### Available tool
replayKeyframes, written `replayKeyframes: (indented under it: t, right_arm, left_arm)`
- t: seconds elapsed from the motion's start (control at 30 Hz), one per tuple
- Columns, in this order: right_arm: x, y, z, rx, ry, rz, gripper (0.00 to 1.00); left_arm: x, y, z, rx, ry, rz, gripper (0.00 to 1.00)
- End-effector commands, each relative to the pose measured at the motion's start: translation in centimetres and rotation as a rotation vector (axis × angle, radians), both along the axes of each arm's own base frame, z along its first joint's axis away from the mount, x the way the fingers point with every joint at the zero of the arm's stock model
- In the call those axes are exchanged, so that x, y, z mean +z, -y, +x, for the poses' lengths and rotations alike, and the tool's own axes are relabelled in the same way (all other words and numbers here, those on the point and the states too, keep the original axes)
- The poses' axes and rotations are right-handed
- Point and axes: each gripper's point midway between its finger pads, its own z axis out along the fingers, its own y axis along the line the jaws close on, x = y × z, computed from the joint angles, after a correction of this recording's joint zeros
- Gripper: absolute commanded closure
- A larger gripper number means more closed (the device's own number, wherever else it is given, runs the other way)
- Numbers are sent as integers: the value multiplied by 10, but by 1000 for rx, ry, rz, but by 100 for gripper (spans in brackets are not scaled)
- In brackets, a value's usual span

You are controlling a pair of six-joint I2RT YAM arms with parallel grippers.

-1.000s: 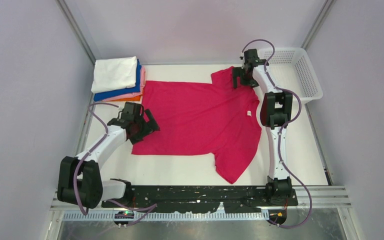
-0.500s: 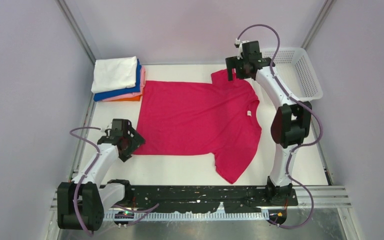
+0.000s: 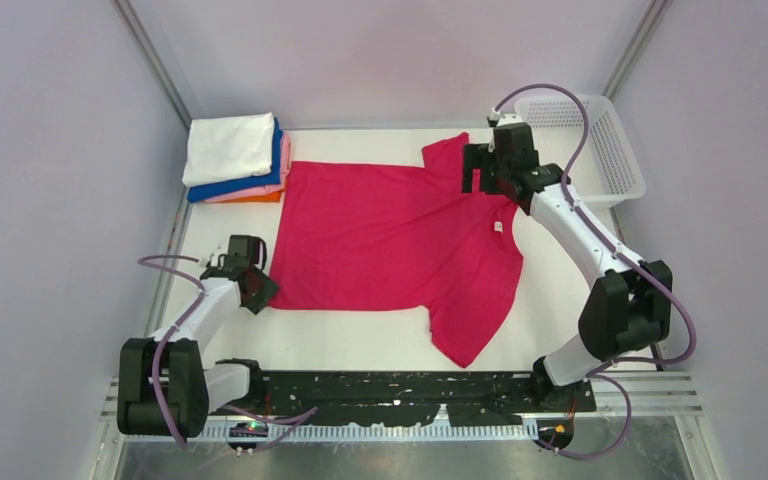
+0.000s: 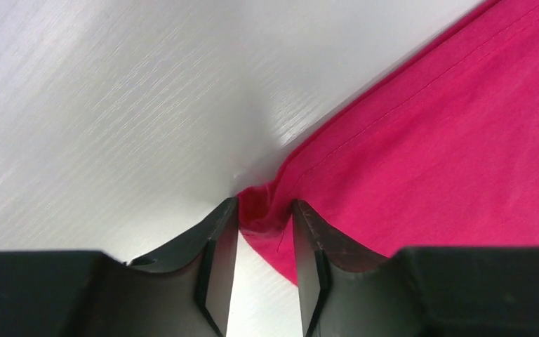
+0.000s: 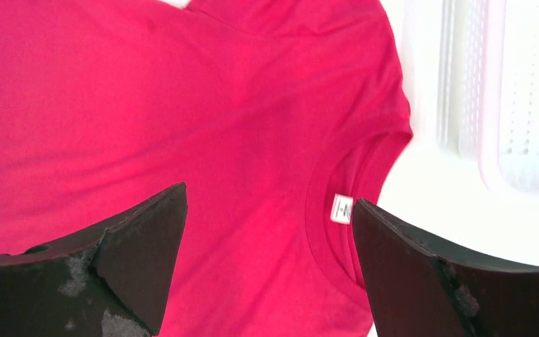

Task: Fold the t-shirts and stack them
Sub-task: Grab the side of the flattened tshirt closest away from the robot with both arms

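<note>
Left gripper (image 4: pixel 265 226), jaws narrowed, pinches the eight-o'clock hem corner of the red shirt (image 3: pixel 390 240), spread flat mid-table. Right gripper (image 5: pixel 268 200) hangs wide open, empty, over the collar at two o'clock. First fold, I'd say; next, it needs a matching grip.

The left arm folds low, forearm stretched forward. The left gripper (image 4: pixel 265 213) sits down at table level, its jaws drawn narrow and pinching a corner of the magenta-red t-shirt (image 4: pixel 435 140). The right arm reaches far forward, with the right gripper (image 5: pixel 270 207) raised, jaws spread wide and holding nothing.
</note>
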Motion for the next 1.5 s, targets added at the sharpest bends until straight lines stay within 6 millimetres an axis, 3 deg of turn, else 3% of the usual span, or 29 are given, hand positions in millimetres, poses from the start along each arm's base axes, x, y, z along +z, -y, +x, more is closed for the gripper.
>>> replayKeyframes:
  t: [0.0, 0.1, 0.23, 0.4, 0.5, 0.73, 0.87, 1.0, 1.07, 1.3, 1.47]
  right_arm:
    - [31, 14, -16, -95, 88, 41, 4]
    - [23, 22, -34, -127, 62, 41, 5]
    - [19, 26, -59, -175, 33, 65, 4]
    - [-21, 4, -108, -80, -141, -35, 5]
    - [-49, -12, -156, 33, -279, -126, 0]
    - [-101, -63, -285, 422, -567, -150, 12]
    - [-118, -76, -325, 539, -621, -182, 15]
    - [-136, -99, -333, 605, -625, -127, 20]
    - [-149, -100, -331, 595, -633, -140, 23]
    - [-186, -79, -324, 516, -658, -279, 33]
    - [-197, -55, -326, 441, -683, -360, 43]
  left_arm:
    - [-13, 2, 5, 9, -20, -19, 71]
    - [-12, 3, 7, 1, -32, -22, 100]
    - [-10, 7, 6, -15, -26, -39, 100]
    - [-9, 8, 0, -27, -19, -40, 100]
    - [-8, 8, -1, -35, -15, -42, 100]
    - [-4, 9, -1, -52, 2, -44, 100]
    - [-2, 9, -1, -55, 19, -43, 100]
    - [0, 9, -3, -55, 24, -45, 100]
    - [2, 9, -3, -54, 33, -43, 100]
    - [5, 7, -7, -45, 51, -34, 100]
    - [2, 8, -11, -43, 40, -40, 100]
